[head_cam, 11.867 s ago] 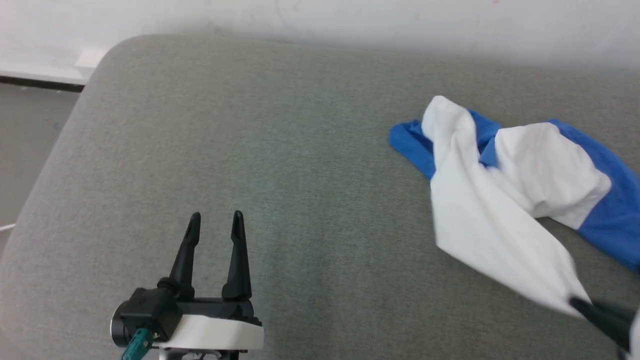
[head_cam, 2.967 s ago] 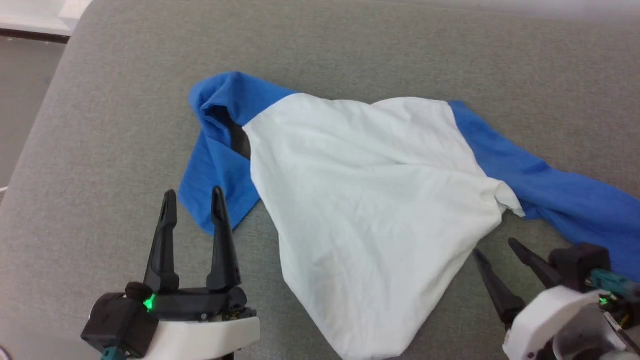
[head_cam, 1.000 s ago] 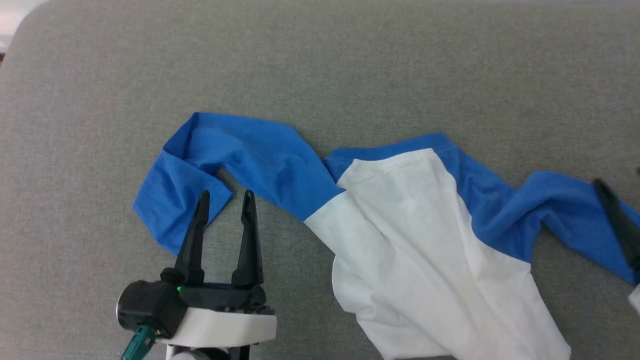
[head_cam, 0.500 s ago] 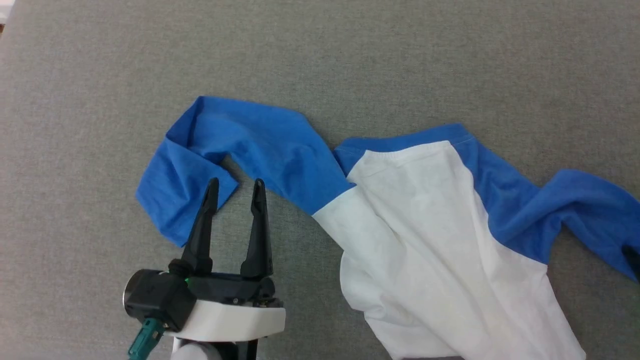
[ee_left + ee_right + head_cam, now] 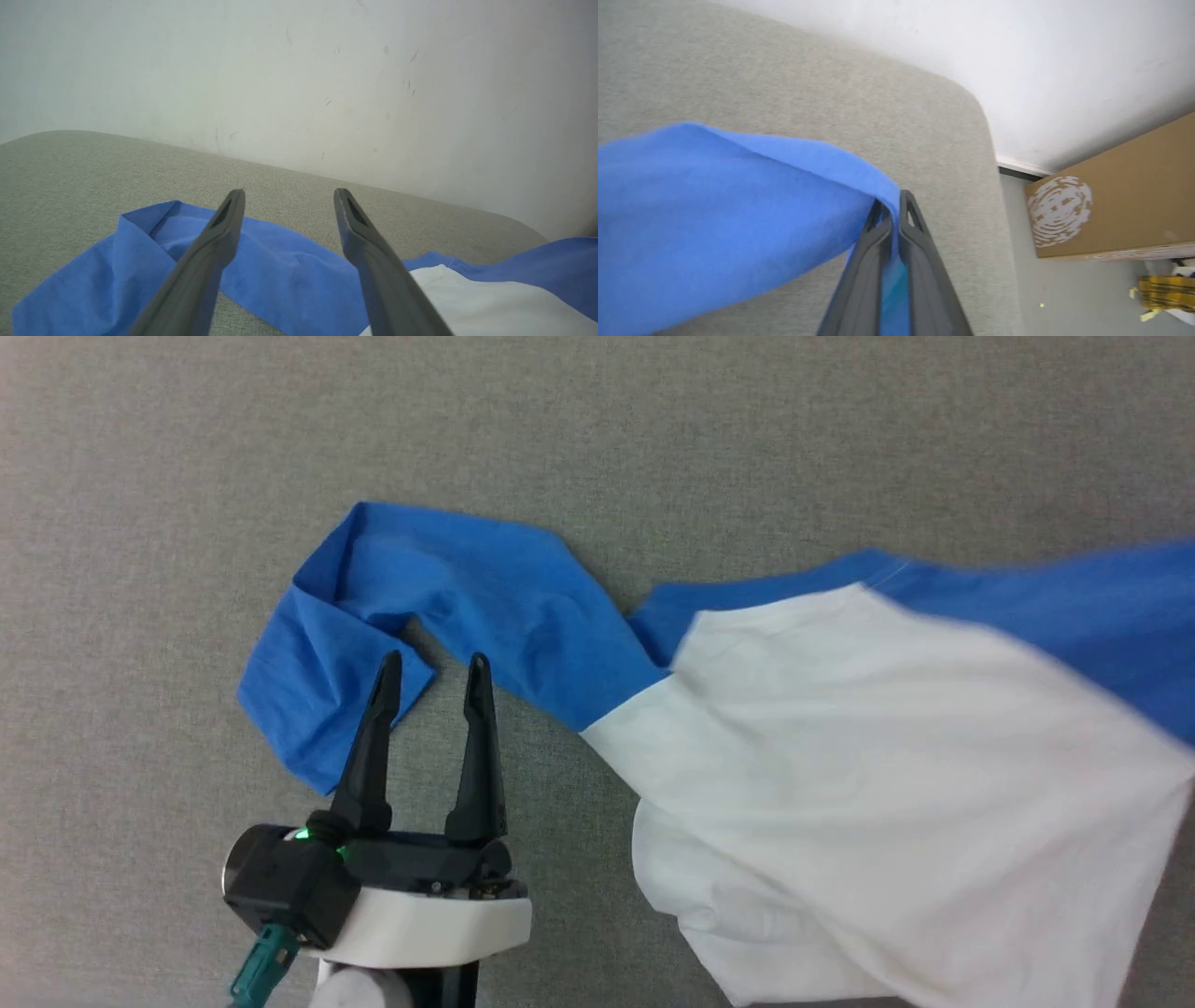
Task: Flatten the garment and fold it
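- The garment (image 5: 840, 756) lies across the grey tabletop (image 5: 653, 420). Its white body spreads toward your lower right, and one blue sleeve is folded over at its left end.
- Your left tool (image 5: 434, 661) hovers with its jaws wide and nothing between them. In the head view, one fingertip crosses that folded sleeve's corner.
- Your right tool (image 5: 893, 201) is pinched tight on the other blue sleeve's edge, holding that cloth up off the tabletop.
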Available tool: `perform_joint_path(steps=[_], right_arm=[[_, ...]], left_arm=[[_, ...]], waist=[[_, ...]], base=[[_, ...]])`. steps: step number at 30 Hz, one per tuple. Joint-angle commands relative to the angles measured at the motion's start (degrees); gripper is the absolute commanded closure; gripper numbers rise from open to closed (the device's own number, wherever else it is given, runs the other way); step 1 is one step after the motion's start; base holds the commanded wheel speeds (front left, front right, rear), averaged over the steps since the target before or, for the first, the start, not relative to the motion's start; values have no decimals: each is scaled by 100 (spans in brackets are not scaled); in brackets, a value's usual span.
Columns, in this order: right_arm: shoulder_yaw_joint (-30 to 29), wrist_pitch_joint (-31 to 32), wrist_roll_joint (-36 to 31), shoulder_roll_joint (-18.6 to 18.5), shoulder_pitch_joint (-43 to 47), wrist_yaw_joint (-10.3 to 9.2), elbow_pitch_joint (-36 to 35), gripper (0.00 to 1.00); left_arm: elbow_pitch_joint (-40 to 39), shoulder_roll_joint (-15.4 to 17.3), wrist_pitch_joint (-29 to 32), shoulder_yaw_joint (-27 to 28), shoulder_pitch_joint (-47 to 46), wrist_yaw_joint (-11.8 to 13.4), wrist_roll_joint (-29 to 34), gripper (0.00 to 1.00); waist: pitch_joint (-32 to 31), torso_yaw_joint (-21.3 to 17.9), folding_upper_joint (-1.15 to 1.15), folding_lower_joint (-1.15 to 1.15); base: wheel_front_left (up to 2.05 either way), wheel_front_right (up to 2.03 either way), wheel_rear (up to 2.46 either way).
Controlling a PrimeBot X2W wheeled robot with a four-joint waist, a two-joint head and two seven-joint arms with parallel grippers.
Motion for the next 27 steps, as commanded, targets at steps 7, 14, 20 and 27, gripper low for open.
perform_joint_path(steps=[7, 14, 20, 27], right_arm=[[-1137, -433, -978, -536, -194, -12, 1083, 100], [-1080, -896, -1473, -127, -471, -12, 2275, 18], [-683, -1197, -1208, 263, -992, -12, 2394, 0], [-690, -1448, -478, 873, -1010, -12, 1019, 0]], left_arm=[[46, -7, -27, -157, -212, 106, 32, 0], [142, -7, -27, -240, -266, 102, 56, 0], [259, -7, -27, -197, -221, 63, 74, 0], [338, -7, -27, -27, -88, -38, 72, 0]], waist=[[321, 225, -1, 0], [411, 326, -1, 0], [137, 144, -1, 0], [-279, -79, -1, 0]], base=[[0, 0, 0], [0, 0, 0], [0, 0, 0], [0, 0, 0]])
